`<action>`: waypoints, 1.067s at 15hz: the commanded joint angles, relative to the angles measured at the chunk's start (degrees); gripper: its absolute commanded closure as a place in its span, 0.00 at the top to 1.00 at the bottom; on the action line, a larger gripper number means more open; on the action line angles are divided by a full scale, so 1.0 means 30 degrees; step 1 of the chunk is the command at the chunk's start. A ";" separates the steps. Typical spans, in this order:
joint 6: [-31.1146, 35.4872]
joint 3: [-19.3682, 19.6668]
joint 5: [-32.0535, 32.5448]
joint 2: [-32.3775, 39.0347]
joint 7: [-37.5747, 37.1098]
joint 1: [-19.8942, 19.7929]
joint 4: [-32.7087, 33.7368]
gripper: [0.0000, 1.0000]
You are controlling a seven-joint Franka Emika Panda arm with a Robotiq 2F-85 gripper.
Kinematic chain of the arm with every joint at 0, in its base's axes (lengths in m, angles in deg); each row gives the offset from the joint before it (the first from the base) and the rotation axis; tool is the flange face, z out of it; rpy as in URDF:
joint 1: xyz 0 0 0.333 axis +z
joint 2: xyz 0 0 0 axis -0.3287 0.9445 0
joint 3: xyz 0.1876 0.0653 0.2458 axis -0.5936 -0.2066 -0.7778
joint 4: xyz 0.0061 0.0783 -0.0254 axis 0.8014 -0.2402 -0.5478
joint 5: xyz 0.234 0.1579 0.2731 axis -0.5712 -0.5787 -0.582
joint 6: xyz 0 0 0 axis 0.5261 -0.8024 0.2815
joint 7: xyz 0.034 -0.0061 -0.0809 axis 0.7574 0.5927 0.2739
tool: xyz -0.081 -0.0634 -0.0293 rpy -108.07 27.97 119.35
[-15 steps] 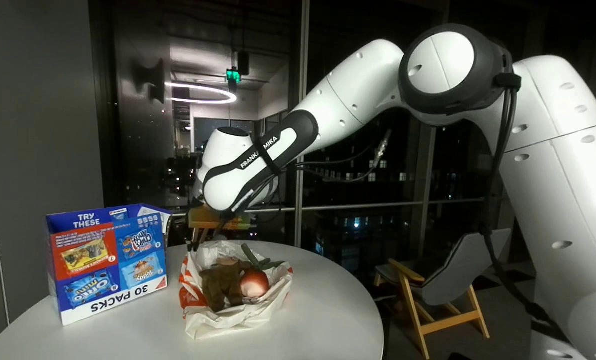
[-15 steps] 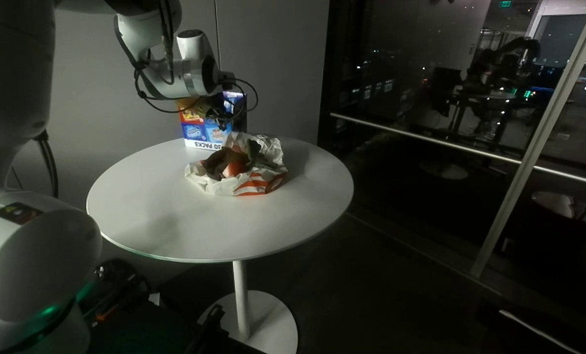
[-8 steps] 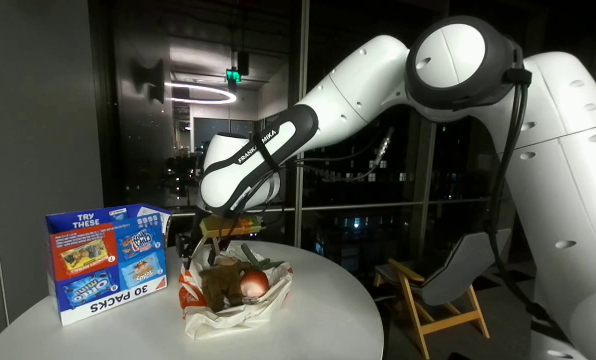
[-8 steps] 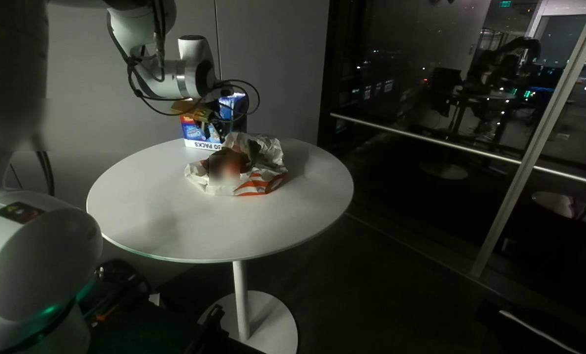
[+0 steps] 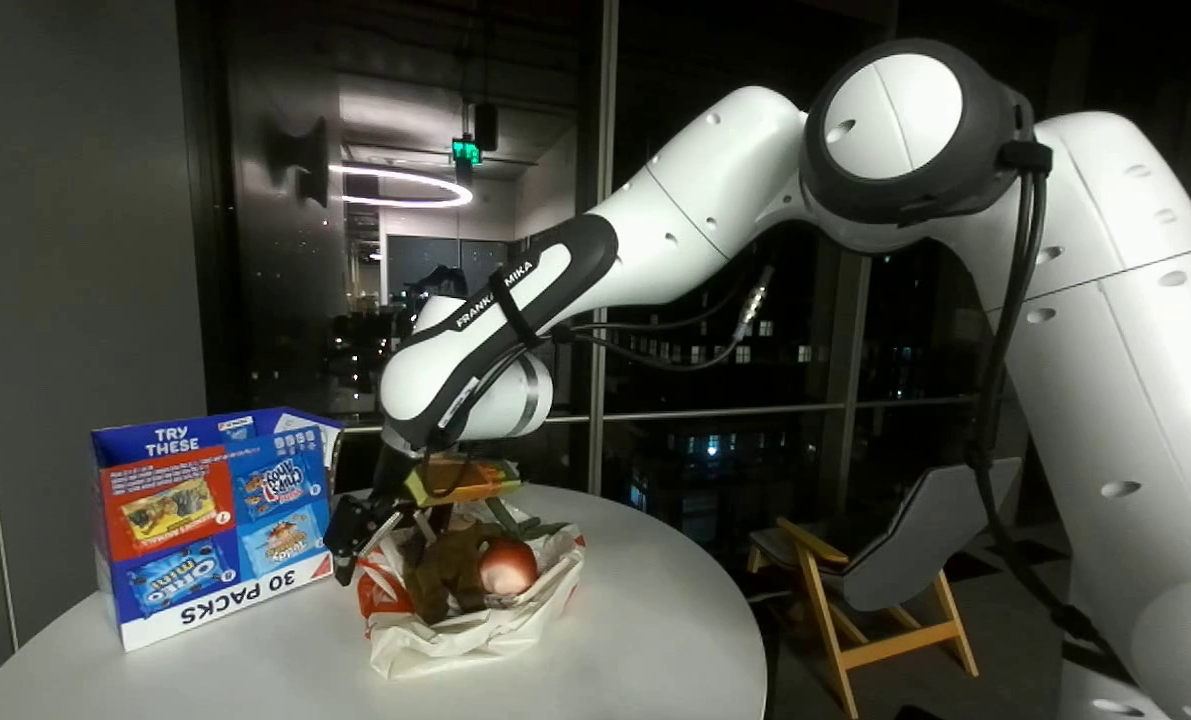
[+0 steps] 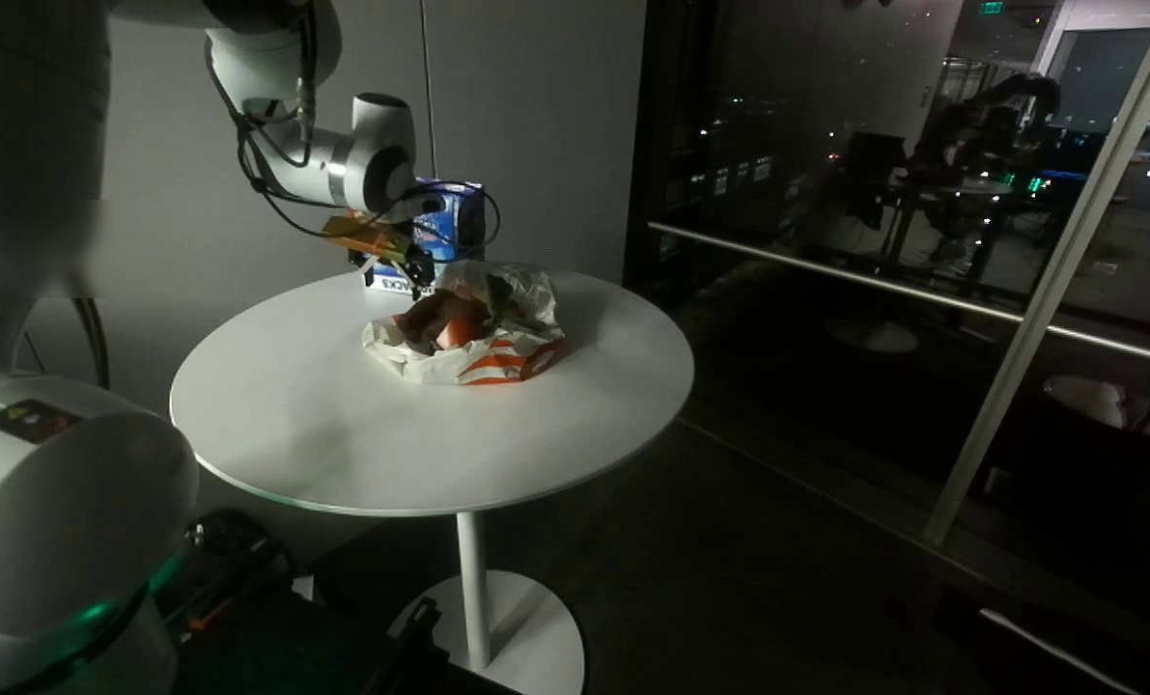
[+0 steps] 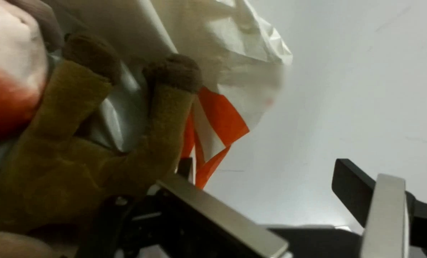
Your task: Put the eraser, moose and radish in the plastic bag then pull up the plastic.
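At the jaws of the gripper (image 7: 267, 175) — spread wide, clasping nothing, lower right of wrist view. Noted radish (image 7: 5, 82) at upper left there, beside brown moose (image 7: 55, 172); located both inside plastic bag (image 5: 460, 645) — below and left of centre in an exterior view.

On the round white table (image 5: 655, 620): a crumpled plastic bag (image 5: 460, 642); near it, a printed blue box (image 5: 215, 535).

Brown plush moose (image 5: 443, 578), plastic bag (image 5: 455, 648) open around it
The moose rests with dark-tipped legs apart; just beside it, the rounded radish (image 5: 508, 567), red with a paler end; the bag crumpled, white with red marks.
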 commanded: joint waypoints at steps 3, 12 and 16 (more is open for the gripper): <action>0.0029 -0.0573 -0.1789 0.0704 0.1670 -0.0355 0.0444 1.00; 0.3877 0.4701 0.6279 0.1855 -0.3125 0.3581 -0.0169 1.00; 0.5454 0.8969 1.1643 0.1478 -0.7058 0.7292 -0.0471 1.00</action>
